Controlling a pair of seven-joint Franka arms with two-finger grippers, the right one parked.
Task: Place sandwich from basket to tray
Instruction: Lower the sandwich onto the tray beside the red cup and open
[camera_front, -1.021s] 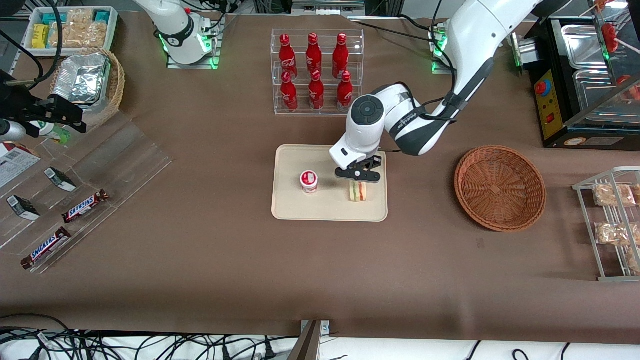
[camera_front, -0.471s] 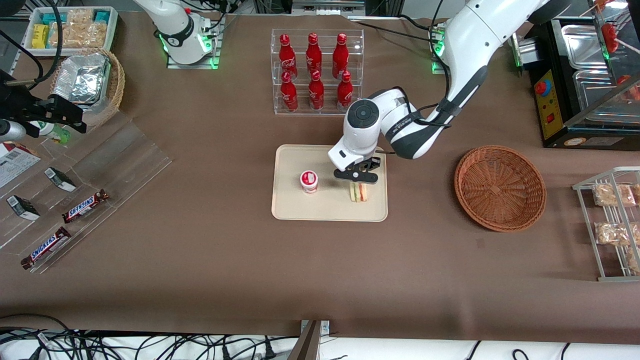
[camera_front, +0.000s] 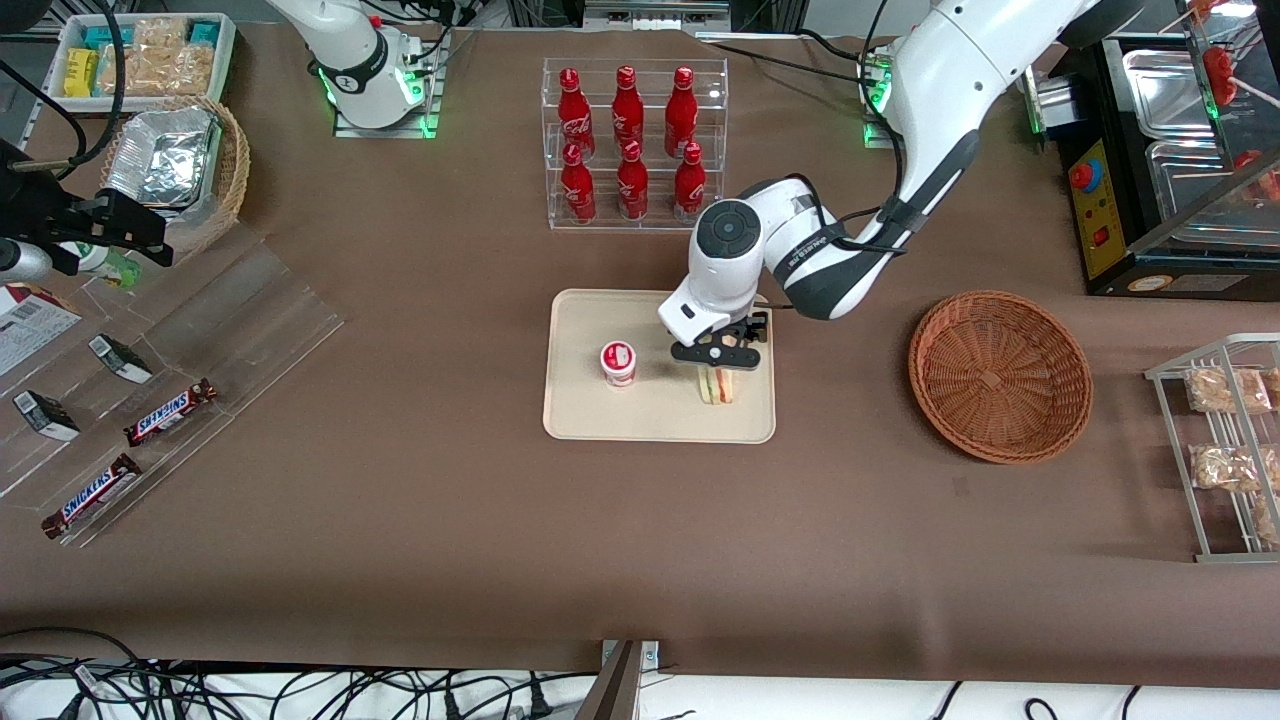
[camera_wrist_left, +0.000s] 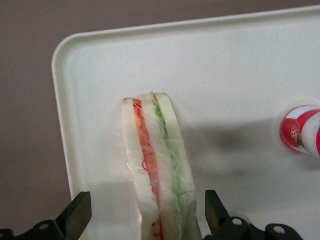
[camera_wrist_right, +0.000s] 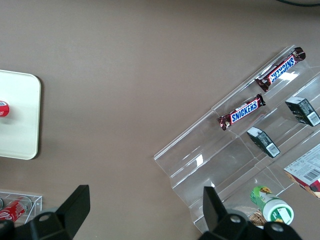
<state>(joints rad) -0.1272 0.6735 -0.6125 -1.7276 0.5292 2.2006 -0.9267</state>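
The sandwich (camera_front: 716, 386) stands on edge on the cream tray (camera_front: 580, 410), near the tray's side that faces the basket. In the left wrist view the sandwich (camera_wrist_left: 159, 170) shows white bread with red and green layers, and the tray (camera_wrist_left: 240, 75) lies under it. My gripper (camera_front: 716, 360) hovers just above the sandwich, open, with a finger (camera_wrist_left: 77, 216) on each side and a gap between each finger and the wrap. The reddish-brown wicker basket (camera_front: 1000, 375) sits empty toward the working arm's end of the table.
A small red-and-white cup (camera_front: 618, 362) stands on the tray beside the sandwich. A clear rack of red bottles (camera_front: 630, 140) stands farther from the front camera than the tray. A wire rack of snack packets (camera_front: 1225, 440) sits past the basket. Candy bars (camera_front: 170, 412) lie on a clear stand.
The gripper has stayed over the sandwich, shifting only slightly. The sandwich rests on the tray in the same spot.
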